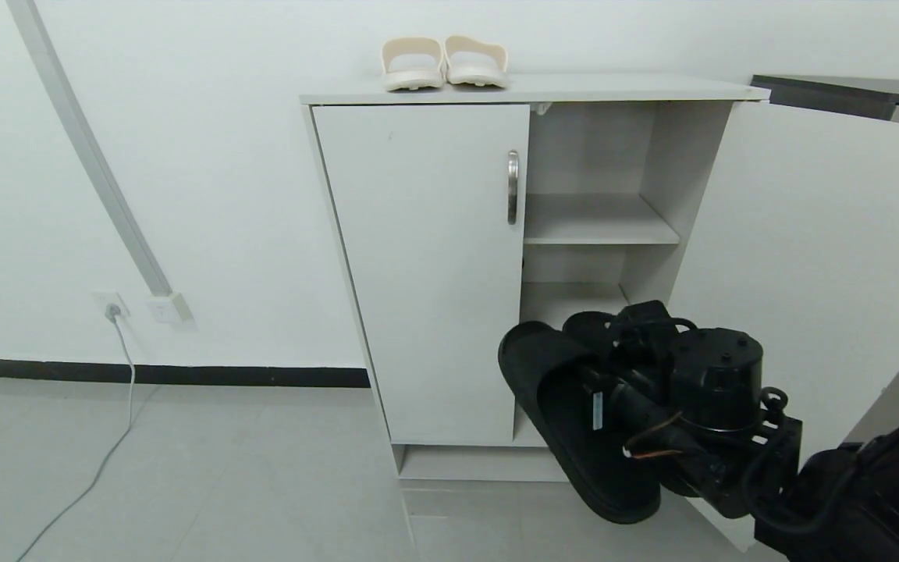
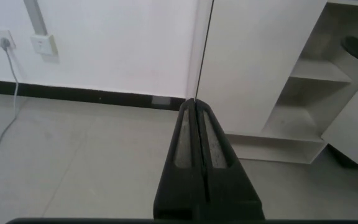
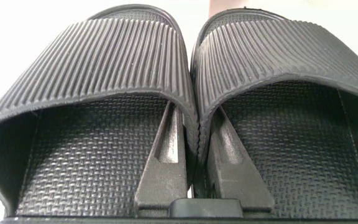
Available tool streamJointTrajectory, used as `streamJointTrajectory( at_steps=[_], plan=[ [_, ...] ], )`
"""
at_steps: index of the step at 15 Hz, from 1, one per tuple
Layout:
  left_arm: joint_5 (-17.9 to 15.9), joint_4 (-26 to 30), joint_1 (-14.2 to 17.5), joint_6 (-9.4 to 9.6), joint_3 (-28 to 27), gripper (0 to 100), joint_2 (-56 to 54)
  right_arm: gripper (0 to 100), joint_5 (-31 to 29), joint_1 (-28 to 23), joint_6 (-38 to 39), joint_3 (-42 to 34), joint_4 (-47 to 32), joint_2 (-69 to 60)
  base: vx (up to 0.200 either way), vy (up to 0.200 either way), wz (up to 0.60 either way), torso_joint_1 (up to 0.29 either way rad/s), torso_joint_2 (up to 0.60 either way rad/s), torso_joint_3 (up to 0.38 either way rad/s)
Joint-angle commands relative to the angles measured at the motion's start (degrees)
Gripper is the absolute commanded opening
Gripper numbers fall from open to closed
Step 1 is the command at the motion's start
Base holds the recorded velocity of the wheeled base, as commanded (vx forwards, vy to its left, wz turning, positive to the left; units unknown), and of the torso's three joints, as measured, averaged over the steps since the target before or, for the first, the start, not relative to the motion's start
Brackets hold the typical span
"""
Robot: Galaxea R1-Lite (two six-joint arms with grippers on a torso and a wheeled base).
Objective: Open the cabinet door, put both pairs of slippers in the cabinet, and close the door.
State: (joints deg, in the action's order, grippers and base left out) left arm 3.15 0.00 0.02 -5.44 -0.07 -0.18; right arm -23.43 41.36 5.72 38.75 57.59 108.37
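A white cabinet [image 1: 418, 273] stands against the wall, its left door closed and its right door [image 1: 808, 234] swung open. The middle shelf [image 1: 598, 222] inside is bare. A beige pair of slippers [image 1: 444, 62] rests on the cabinet top. My right gripper [image 1: 602, 390] is shut on the black pair of slippers [image 1: 574, 414], held tilted just in front of the lower compartment. One finger sits inside each black slipper [image 3: 104, 93], with the right gripper [image 3: 196, 113] pinching the inner strap walls together. My left gripper [image 2: 194, 106] is shut and holds nothing, low over the floor left of the cabinet [image 2: 253, 68].
A wall socket [image 1: 110, 308] with a grey cable trailing over the floor sits to the left, beside a slanted grey duct [image 1: 90, 156]. Dark furniture [image 1: 847, 90] stands behind the open door. Open tiled floor [image 1: 184, 468] lies left of the cabinet.
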Motion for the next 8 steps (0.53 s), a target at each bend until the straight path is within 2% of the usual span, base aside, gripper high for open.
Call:
streamJointTrajectory(
  at_steps=[1, 3, 6, 8],
  plan=[
    [0.0, -0.1, 0.1, -0.1, 0.0, 0, 0.2, 0, -8.1, 2.1, 0.3, 5.7, -1.4, 4.7, 0.0, 0.0, 0.0, 0.0, 0.0, 0.0],
    [0.0, -0.1, 0.0, -0.01, 0.0, 0, 0.2, 0, -12.4, 1.6, 1.8, 8.2, -1.6, 6.2, 0.0, 0.0, 0.0, 0.0, 0.0, 0.0],
    [0.1, -0.1, 0.0, -0.01, 0.0, 0, 0.3, 0, -14.1, 1.0, 1.9, 8.9, -1.6, 7.4, 0.0, 0.0, 0.0, 0.0, 0.0, 0.0],
    [0.1, -0.1, 0.1, -0.01, 0.0, 0, 0.3, 0, -15.7, 0.9, 1.9, 9.1, -1.6, 8.3, 0.0, -0.2, 0.0, 0.002, 0.0, 0.005]
  ],
)
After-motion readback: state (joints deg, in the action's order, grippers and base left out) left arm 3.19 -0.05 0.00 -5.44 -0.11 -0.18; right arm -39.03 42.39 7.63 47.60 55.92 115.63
